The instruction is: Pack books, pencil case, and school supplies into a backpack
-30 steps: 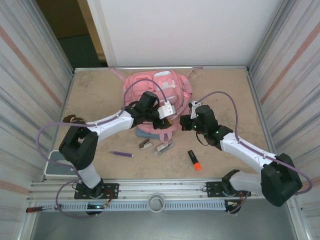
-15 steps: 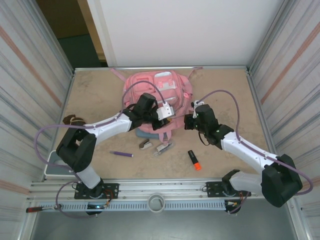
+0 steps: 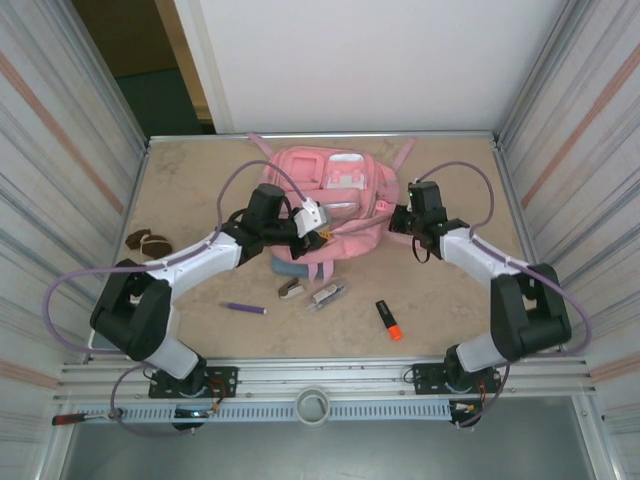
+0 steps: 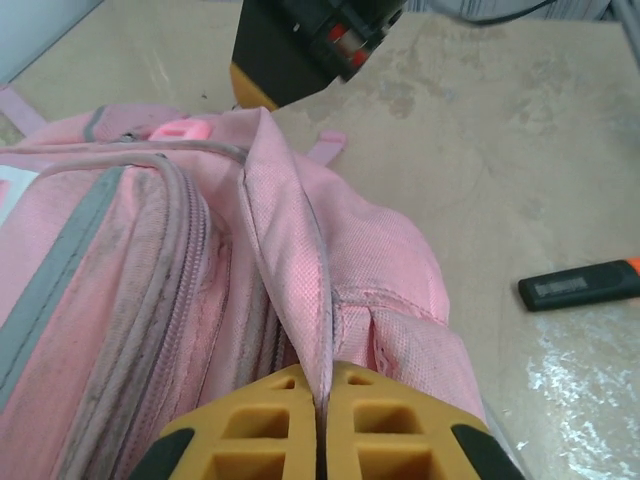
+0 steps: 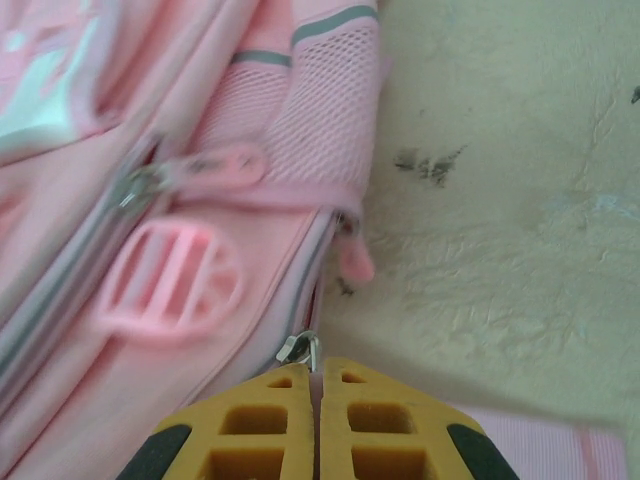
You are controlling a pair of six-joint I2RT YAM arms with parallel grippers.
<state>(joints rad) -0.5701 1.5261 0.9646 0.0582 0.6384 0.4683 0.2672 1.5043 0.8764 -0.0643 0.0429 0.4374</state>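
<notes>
Beige table, striped walls left and right, and your pink backpack (image 3: 335, 200) sits mid-table toward the far edge. Left claw (image 4: 322, 385) is clamped on a fold of its fabric, and right claw (image 5: 318, 375) is pinched shut on the zipper pull (image 5: 300, 348). Both bites look thin, so a hard tug could slip either one or drag the whole bag. Pencil case (image 3: 290, 268) is half tucked under the bag's near side. Pen (image 3: 243, 308), stapler (image 3: 291, 288), clip (image 3: 327, 295) and highlighter (image 3: 388, 320) lie loose nearer the front edge.

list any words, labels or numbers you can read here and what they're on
No text can be read in these views.
The white patch on the pink fabric backpack: any print is too small to read.
The stubby black-and-orange highlighter: any marking on its barrel is too blurred to read.
</notes>
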